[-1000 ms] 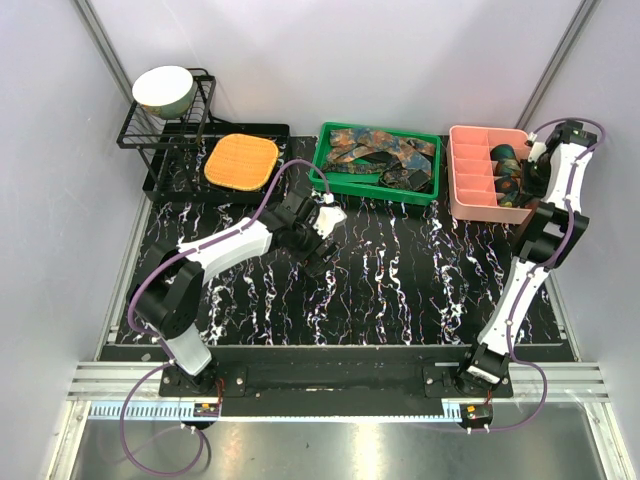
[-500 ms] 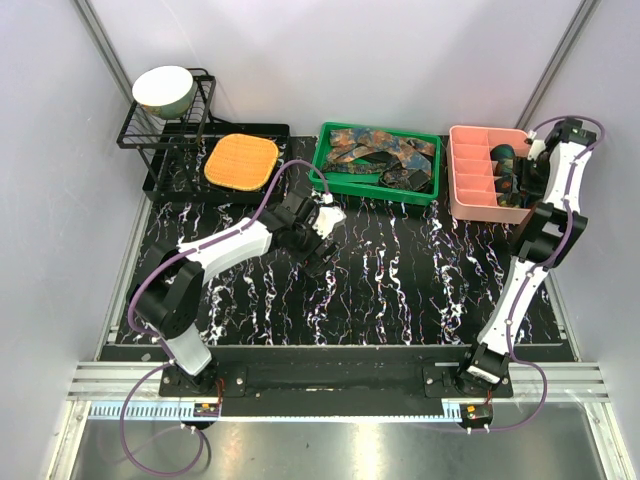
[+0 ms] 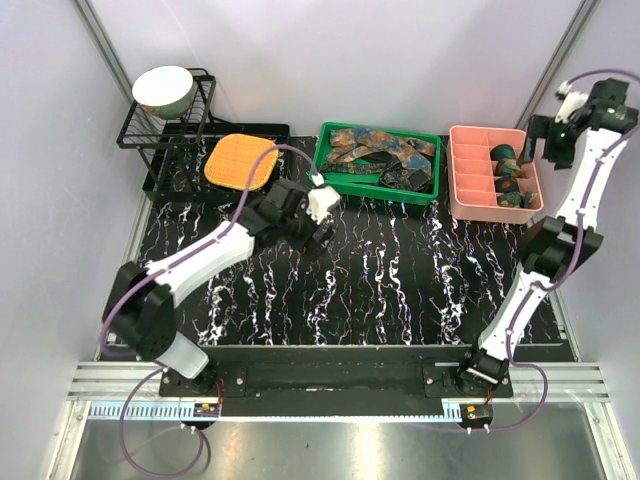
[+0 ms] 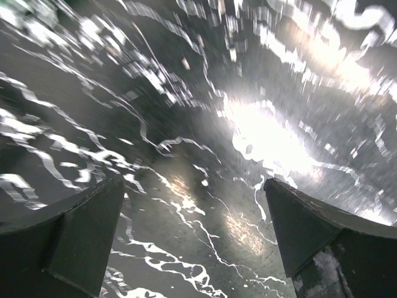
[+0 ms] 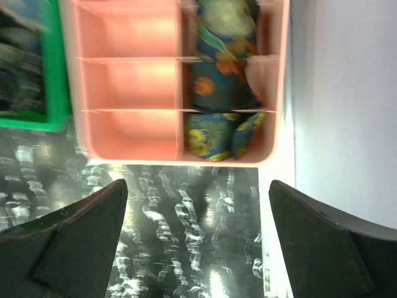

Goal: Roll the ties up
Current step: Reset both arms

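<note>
- Right gripper: fingers spread wide, nothing between them. It hangs high over the pink tray at the table's 2 o'clock corner.
- Room there is tight. The right wall is just at the gripper's 3 o'clock, and the tray's outer side runs along the table edge. Bare table lies at its 6 o'clock.
- Left gripper: also spread wide and holding nothing, low over the table, left of centre.
- From 3 to 6 o'clock of the left gripper there is only bare black marble. The green bin is near its 1 o'clock and the orange pad near its 10 o'clock.
- Left wrist view is smeared. Only marble streaks show between the finger tips, so contact with the table can't be judged.
- Right wrist view: the green bin is cut off at the left edge and blurred. The farthest roll is clipped by the top edge.
- Pink tray: the rolled ties sit one per compartment in four cells of the wall-side column. They are dark navy and teal with orange-yellow pattern.
- Green bin, at the table's 12 o'clock just beside the tray, holds the loose ties in a tangled heap. The count can't be made out.
- At 10–11 o'clock a black wire rack carries a bowl on its top shelf, and the pad lies against the rack's right side.
</note>
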You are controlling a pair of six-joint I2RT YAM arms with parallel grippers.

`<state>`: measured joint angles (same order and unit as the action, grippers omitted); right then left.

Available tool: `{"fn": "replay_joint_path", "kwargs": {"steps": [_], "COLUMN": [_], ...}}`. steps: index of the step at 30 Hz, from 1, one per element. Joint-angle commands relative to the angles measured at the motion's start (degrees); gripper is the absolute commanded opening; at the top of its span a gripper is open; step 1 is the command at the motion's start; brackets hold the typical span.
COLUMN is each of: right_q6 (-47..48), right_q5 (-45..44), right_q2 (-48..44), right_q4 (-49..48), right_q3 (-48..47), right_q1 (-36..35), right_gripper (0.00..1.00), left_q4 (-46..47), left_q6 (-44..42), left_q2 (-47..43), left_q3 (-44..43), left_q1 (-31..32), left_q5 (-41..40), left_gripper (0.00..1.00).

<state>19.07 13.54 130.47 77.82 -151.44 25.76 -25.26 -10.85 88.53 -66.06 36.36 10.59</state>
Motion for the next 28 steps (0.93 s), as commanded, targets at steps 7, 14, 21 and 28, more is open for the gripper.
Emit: {"fn": "replay_joint_path", "kwargs": {"steps": [7, 14, 21, 28], "right_q6": [-11.51, -8.36, -6.50, -6.68], "right_q5": [32.04, 30.44, 20.57, 18.19], "right_q2": [-17.52, -33.07, -48.11, -57.60], "right_q4": [-3.99, -14.70, -26.93, -27.72], "right_q3": [12.37, 44.77, 78.97, 87.10], "right_q1": [0.70, -6.85, -14.95, -14.95], "right_gripper": [1.00, 1.00, 1.00, 1.00], "left_q4": [-7.15, -16.31, -19.66, -17.99], "left_q6": [8.38, 10.33, 8.13, 9.18], "left_q2": [-7.58, -12.14, -19.17, -22.35], "left_q3": [-16.37, -16.22, -1.37, 5.95], "left_q1": [-7.78, -14.56, -17.37, -21.42], "left_q5": [3.99, 4.63, -1.00, -3.73], "left_gripper": [0.99, 0.99, 0.99, 0.99]}}
